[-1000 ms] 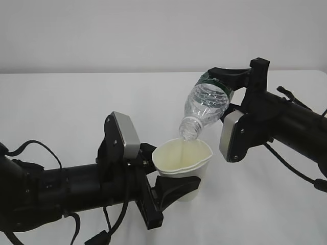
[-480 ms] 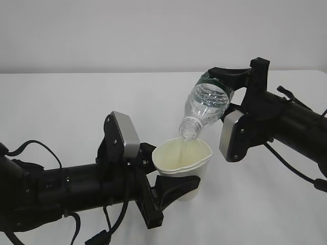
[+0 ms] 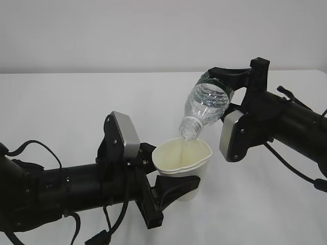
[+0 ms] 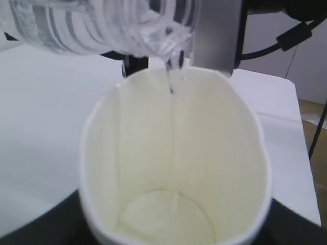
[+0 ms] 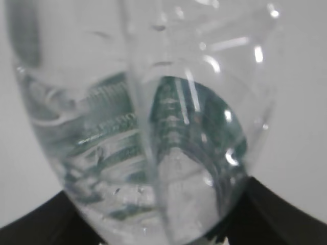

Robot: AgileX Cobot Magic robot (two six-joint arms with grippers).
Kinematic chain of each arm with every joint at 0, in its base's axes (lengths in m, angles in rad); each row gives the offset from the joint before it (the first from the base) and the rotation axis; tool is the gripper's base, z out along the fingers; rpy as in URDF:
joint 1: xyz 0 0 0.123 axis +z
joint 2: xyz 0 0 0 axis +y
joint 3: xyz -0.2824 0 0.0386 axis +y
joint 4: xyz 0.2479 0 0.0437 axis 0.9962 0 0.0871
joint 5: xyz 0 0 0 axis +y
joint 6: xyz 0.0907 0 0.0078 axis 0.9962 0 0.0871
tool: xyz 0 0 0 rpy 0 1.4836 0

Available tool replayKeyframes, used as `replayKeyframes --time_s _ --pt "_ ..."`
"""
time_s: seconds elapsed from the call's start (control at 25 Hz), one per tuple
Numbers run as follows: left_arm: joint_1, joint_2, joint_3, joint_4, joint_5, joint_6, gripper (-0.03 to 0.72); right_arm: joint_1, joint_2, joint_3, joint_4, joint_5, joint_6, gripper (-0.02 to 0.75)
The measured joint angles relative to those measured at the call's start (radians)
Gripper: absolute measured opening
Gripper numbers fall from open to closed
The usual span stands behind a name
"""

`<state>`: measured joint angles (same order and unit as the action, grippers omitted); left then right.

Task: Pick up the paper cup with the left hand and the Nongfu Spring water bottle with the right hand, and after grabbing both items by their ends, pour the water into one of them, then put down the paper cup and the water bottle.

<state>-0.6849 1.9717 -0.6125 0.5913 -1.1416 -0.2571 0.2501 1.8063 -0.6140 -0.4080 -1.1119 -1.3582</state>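
Note:
My left gripper (image 3: pixel 178 187) is shut on the upper part of the paper cup (image 3: pixel 182 162), holding it upright above the table. The grip squeezes the cup's rim (image 4: pixel 173 76) into an oval, and its pale inside shows from above. My right gripper (image 3: pixel 226 92) is shut on the base end of the Nongfu Spring water bottle (image 3: pixel 206 106), which tilts neck-down with its mouth (image 3: pixel 188 134) just over the cup's rim. A thin stream of water (image 4: pixel 170 84) falls from the neck (image 4: pixel 163 41) into the cup. The bottle (image 5: pixel 148 143) with its green label fills the right wrist view.
Both arms hang over a white table (image 3: pixel 71 107) with a plain pale wall behind. Black cables (image 3: pixel 30 148) trail from the left arm. The table's right edge (image 4: pixel 299 127) shows in the left wrist view, with brown floor beyond it.

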Motion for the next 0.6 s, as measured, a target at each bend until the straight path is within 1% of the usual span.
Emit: replayKeyframes --time_s 0.6 --pt "0.0 0.0 0.0 0.0 0.0 0.0 0.425 0.0 0.0 0.0 0.0 0.0 -0.016 0.48"
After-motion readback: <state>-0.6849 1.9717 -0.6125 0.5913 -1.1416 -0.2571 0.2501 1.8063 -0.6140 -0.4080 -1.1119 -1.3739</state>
